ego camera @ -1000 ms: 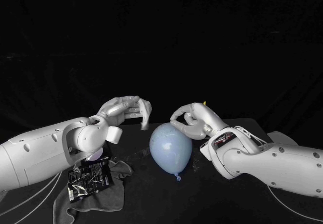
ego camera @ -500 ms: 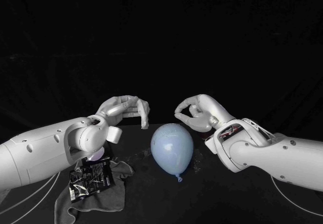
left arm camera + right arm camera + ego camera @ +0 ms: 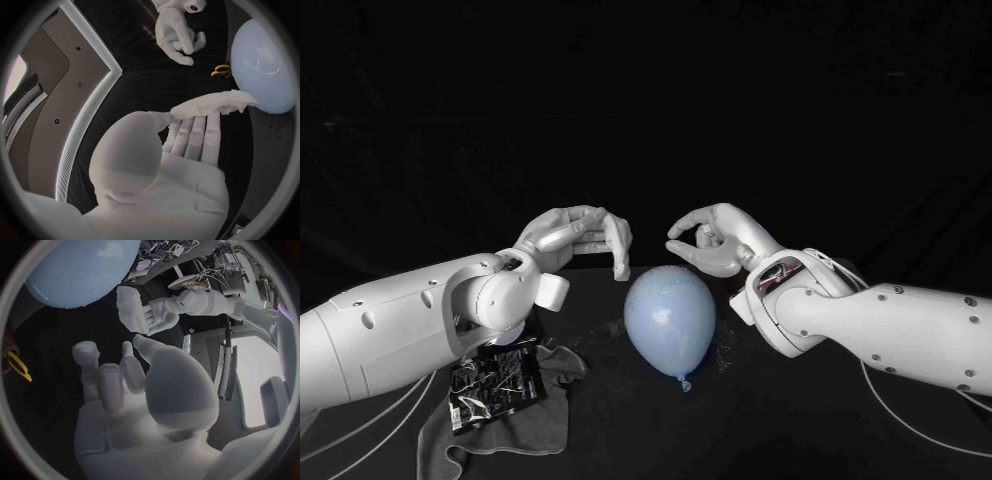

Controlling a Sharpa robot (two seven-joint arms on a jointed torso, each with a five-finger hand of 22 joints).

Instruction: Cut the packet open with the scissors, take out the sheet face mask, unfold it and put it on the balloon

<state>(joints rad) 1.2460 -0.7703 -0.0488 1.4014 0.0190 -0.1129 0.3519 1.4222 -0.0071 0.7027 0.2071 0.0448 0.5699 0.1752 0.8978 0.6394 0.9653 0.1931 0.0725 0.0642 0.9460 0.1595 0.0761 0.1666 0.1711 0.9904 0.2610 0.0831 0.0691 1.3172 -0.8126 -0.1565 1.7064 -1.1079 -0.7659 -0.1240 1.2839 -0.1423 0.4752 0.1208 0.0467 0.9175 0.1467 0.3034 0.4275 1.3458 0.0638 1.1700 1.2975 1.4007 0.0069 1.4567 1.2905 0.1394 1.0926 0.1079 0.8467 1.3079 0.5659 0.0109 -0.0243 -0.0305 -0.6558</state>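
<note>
Balloon (image 3: pixel 669 315) is a smooth pale-blue egg; left hand (image 3: pixel 574 238) pinches crinkly white mask (image 3: pixel 215 105), right hand (image 3: pixel 711 240) curled, empty.

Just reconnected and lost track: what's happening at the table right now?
The left hand hovers beside the balloon, pinching a pale bunched strip, apparently the sheet mask, which hangs from its fingers and is not yet unfolded. The right hand is raised opposite it, fingers curled in, holding nothing. The balloon lies on the table between the arms with no mask on it. The packet lies on a grey cloth under the left arm.
</note>
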